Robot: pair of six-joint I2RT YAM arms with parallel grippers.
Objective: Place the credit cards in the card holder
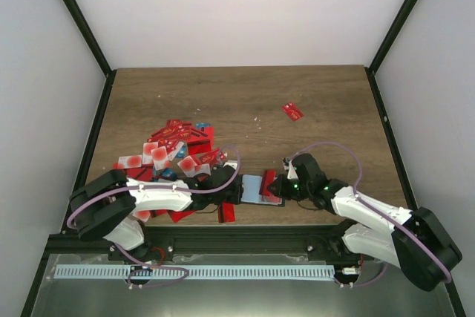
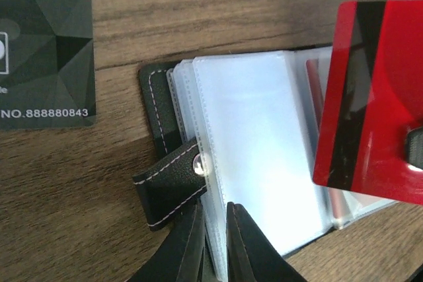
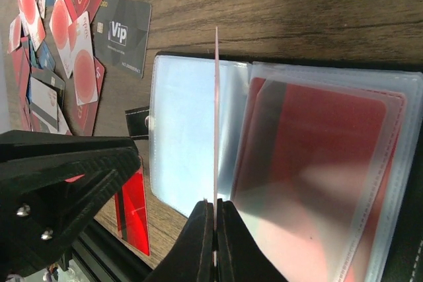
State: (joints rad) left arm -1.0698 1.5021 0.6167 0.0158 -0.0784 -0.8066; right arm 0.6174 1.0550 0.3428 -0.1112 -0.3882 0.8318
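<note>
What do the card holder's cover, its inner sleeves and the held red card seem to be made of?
The cover looks like matte black leather or imitation leather: pale stitching runs along its edge. The sleeves seem to be clear, glossy soft plastic: a stored card shows through. The held red card looks like stiff glossy plastic, thin, with a dark stripe.

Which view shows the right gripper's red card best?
Left wrist: the red card faces the camera, dark stripe visible. Right wrist shows only its thin edge; the top view, a small red patch.
</note>
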